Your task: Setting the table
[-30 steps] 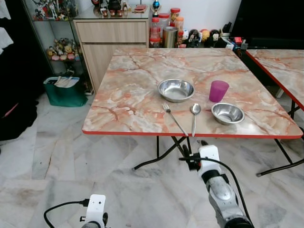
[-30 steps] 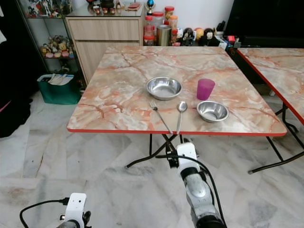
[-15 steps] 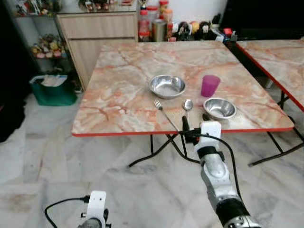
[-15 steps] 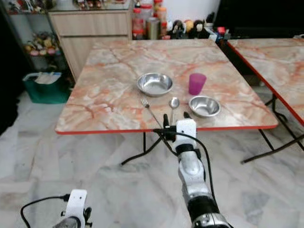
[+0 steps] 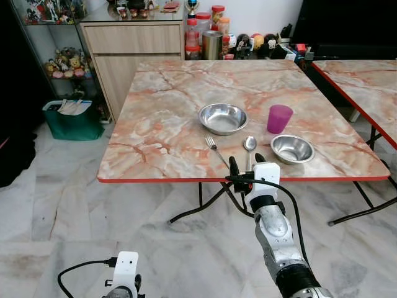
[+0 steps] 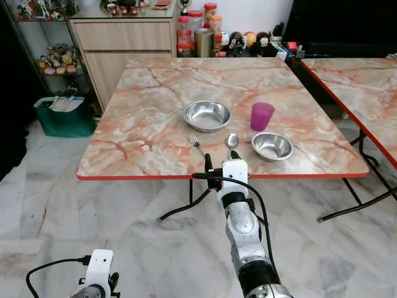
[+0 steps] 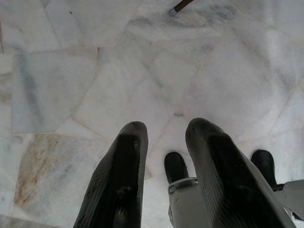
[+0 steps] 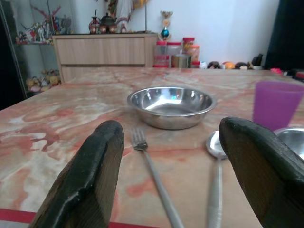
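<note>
A marble-patterned tabletop [image 5: 167, 124] holds a big steel bowl [image 5: 223, 118] mid-way, a small bowl [image 5: 292, 148], purple cup [image 5: 279, 118], fork [image 5: 217, 153] and spoon [image 5: 250, 149] near its front edge. The right tool [image 5: 245, 165], fingers spread wide, reaches level at that edge. The left tool [image 7: 166, 166] hangs slightly parted over floor.

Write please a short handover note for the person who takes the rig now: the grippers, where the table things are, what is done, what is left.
Right gripper: open, empty, at the table's near edge, lined up with the fork and spoon.
Left gripper: hangs low over the floor, slightly open, empty.
On the table: large steel bowl behind the fork; purple cup behind the small steel bowl, which sits right of the spoon.
Done: nothing picked up yet.
Left: probably take the fork or spoon and arrange the setting.
</note>
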{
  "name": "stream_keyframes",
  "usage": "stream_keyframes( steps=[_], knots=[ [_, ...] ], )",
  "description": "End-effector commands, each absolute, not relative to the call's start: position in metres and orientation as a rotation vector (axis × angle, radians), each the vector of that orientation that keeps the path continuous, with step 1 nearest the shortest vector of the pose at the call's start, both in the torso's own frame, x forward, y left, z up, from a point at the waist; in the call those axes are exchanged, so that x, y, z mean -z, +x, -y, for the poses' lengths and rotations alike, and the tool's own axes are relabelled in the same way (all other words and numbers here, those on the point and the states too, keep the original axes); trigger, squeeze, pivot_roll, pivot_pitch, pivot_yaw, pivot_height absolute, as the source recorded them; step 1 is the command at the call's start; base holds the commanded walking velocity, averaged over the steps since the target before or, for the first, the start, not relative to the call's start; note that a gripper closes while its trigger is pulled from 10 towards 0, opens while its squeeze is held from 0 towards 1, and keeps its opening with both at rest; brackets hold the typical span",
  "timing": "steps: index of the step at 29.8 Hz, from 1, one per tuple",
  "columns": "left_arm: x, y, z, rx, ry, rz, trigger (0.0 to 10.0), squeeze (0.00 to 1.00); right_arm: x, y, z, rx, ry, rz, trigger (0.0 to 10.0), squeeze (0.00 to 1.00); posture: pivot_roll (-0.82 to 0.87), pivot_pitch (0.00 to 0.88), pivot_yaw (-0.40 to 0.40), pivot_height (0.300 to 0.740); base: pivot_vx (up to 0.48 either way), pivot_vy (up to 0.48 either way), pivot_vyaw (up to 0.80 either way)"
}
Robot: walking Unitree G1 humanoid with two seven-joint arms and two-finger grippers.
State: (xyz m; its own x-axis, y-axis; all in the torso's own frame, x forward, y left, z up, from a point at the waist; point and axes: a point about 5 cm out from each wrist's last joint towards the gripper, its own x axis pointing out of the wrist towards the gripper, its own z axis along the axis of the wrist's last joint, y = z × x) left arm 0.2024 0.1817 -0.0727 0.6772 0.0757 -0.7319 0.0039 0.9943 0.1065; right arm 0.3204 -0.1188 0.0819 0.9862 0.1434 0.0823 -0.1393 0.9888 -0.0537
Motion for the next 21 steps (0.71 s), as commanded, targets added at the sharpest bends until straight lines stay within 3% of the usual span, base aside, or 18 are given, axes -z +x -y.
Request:
stream_keyframes(
  steps=[1, 21],
  knots=[
    [0.0736, 0.201, -0.1822, -0.033, 0.115, -0.836, 10.0, 0.0, -0.0852, 0.3217, 0.1179, -0.147, -0.046, 0.094, 10.0, 0.0, -0.05, 0.0, -0.003, 0.74, 0.356, 0.0, 0.0],
    [0.0739, 0.2011, -0.1793, -0.01, 0.12, -0.839, 10.0, 0.0, -0.0829, 0.319, 0.1147, -0.156, -0.036, 0.086, 10.0, 0.0, -0.05, 0.0, -0.003, 0.74, 0.353, 0.0, 0.0]
  ],
)
